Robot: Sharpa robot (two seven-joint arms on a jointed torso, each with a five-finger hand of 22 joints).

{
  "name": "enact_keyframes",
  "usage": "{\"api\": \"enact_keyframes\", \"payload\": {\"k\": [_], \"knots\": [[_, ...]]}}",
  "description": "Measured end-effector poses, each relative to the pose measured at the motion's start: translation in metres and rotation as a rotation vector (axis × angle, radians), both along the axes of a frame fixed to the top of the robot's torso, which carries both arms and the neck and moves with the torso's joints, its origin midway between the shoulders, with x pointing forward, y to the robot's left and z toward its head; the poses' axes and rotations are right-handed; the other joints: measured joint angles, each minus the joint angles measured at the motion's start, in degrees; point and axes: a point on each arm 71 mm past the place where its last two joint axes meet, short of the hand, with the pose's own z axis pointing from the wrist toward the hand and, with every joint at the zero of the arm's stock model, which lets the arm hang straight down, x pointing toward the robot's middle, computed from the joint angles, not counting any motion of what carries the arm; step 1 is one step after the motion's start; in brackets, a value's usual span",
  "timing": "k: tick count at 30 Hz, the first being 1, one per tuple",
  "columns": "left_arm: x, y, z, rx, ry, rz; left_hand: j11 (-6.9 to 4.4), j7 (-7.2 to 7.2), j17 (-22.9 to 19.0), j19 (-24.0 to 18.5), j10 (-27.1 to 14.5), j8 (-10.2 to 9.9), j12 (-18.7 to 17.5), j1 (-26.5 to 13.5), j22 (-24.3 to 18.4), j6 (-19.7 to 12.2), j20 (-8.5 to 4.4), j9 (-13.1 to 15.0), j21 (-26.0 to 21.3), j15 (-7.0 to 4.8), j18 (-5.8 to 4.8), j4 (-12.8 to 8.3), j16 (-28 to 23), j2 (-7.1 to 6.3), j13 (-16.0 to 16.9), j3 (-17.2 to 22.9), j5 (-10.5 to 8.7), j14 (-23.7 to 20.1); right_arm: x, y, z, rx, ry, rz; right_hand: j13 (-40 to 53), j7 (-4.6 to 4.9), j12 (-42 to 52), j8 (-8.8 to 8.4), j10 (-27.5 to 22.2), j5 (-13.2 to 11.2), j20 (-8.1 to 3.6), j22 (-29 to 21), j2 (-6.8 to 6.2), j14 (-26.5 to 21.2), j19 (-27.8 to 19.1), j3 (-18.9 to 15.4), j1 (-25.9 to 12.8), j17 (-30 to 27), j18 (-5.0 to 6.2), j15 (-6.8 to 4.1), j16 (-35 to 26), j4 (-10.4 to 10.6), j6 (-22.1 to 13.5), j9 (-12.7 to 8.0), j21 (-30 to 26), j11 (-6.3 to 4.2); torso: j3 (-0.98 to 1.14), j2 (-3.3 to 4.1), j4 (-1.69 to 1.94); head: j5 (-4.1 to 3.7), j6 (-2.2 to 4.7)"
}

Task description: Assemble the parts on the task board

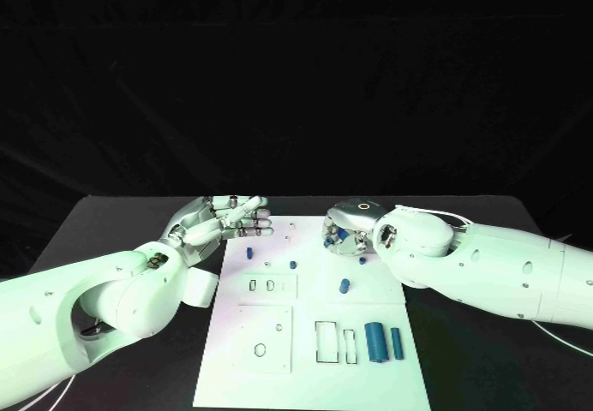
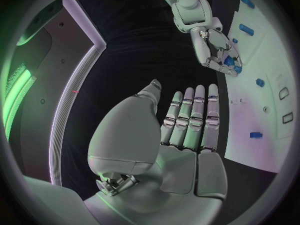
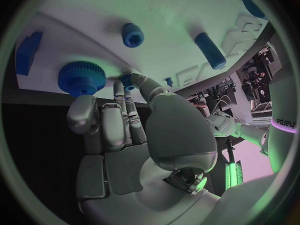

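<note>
The white task board (image 1: 315,334) lies in the middle of the black worktop (image 1: 99,223). The right robot hand (image 1: 344,233) hovers over the board's far right corner, thumb and a finger pinching a small blue part (image 3: 128,80), with a blue gear (image 3: 82,76) just beside its fingertips. The left robot hand (image 1: 223,221) sits at the board's far left edge, released, fingers straight and holding nothing. Two blue cylinders (image 1: 383,341) lie near the board's near right. From the head view the pinched part is visible at the fingertips.
</note>
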Motion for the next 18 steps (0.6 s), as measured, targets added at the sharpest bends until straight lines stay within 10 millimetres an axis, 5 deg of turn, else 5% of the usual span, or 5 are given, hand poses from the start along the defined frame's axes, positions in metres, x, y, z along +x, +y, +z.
{"api": "enact_keyframes", "payload": {"k": [18], "knots": [[0.005,0.006,-0.002,0.006,0.000,0.015,0.00,0.00,0.0,0.0,0.0,-0.2,-0.3,0.0,-0.1,0.0,0.00,-0.1,-0.2,0.00,-0.01,0.0,-0.4,0.00,0.0,-0.3,0.00,0.0,0.001,0.026,0.016,0.167,-0.144,0.016,0.2,-0.42,0.5,0.64,0.9,-0.7,-0.32,2.0,0.45,-0.1,0.7,1.0,0.5,0.8,0.00,-0.29,0.7,0.2,1.0,0.8,1.2,-0.54,-0.07,0.19,0.08,-0.04,1.20]]}}
